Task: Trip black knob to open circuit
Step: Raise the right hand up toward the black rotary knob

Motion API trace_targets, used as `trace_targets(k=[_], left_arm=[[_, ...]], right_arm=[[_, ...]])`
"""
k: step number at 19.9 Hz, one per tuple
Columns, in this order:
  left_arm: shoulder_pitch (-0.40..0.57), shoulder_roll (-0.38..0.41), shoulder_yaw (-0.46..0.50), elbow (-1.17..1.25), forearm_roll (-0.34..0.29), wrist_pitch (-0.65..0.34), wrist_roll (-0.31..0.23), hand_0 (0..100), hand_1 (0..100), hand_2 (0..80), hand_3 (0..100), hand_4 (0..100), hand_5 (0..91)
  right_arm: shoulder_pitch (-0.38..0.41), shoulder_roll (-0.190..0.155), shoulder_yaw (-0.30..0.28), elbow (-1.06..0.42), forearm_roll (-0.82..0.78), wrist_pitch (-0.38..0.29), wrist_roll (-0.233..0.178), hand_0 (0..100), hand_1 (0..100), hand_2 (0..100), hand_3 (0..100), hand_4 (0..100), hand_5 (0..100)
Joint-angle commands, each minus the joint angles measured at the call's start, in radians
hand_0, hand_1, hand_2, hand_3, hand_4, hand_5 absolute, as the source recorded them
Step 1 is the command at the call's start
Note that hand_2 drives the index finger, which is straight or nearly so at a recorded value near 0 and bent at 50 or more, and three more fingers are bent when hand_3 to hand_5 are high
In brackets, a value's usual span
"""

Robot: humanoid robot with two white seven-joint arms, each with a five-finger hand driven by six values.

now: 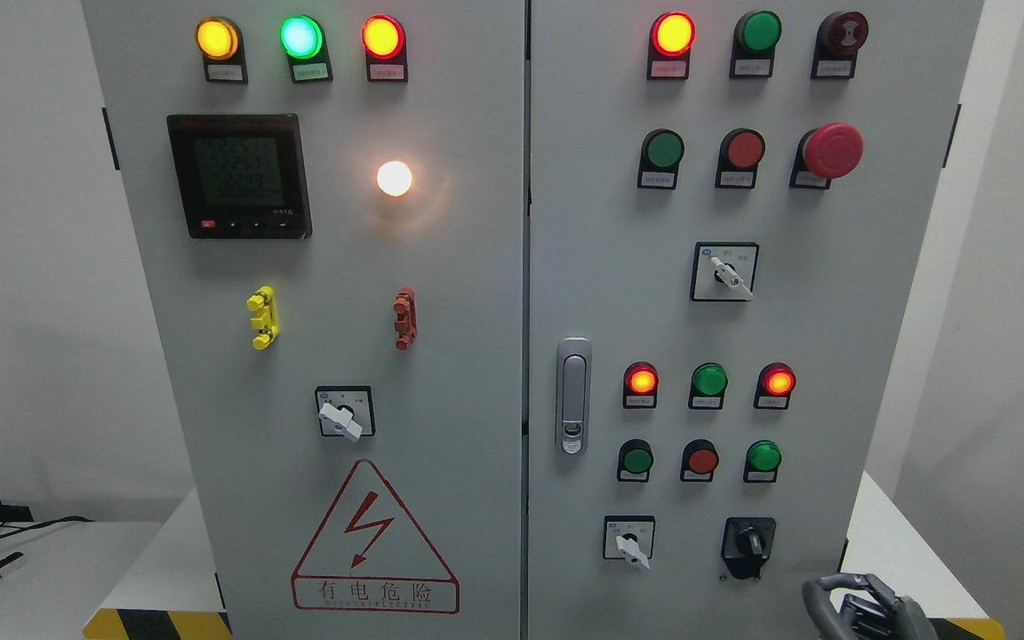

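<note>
The black knob (749, 540) sits on a black square plate at the lower right of the grey cabinet's right door (832, 356), its handle pointing roughly up. My right hand (863, 606) shows at the bottom edge, below and to the right of the knob, not touching it. Its dark fingers (819, 594) are curled and hold nothing. The left arm is out of view.
A white selector switch (628, 542) sits left of the black knob. Above are lit red and green lamps (708, 380) and push buttons (701, 460). A door latch (572, 396) stands mid-panel. A red emergency stop (832, 149) is upper right. The left door carries a meter (239, 175) and a warning triangle (373, 538).
</note>
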Motion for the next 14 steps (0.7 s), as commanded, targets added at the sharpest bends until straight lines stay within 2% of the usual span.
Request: trace_targets(k=[1, 3, 14], left_arm=[[0.0, 0.0, 0.0, 0.0, -0.031, -0.001, -0.001, 12, 39, 0.0, 0, 0, 0.0], [0.0, 0.0, 0.0, 0.0, -0.031, -0.001, -0.001, 12, 39, 0.0, 0, 0, 0.0], [0.0, 0.0, 0.0, 0.0, -0.031, -0.001, -0.001, 12, 39, 0.0, 0, 0, 0.0]], right_arm=[[-0.027, 0.001, 0.044, 0.044, 0.003, -0.001, -0.002, 29, 70, 51, 100, 100, 93], [-0.041, 0.001, 0.054, 0.063, 0.003, -0.001, -0.019, 30, 71, 51, 100, 100, 93], [-0.093, 0.001, 0.063, 0.155, 0.003, -0.01, -0.019, 31, 72, 51, 100, 100, 93]])
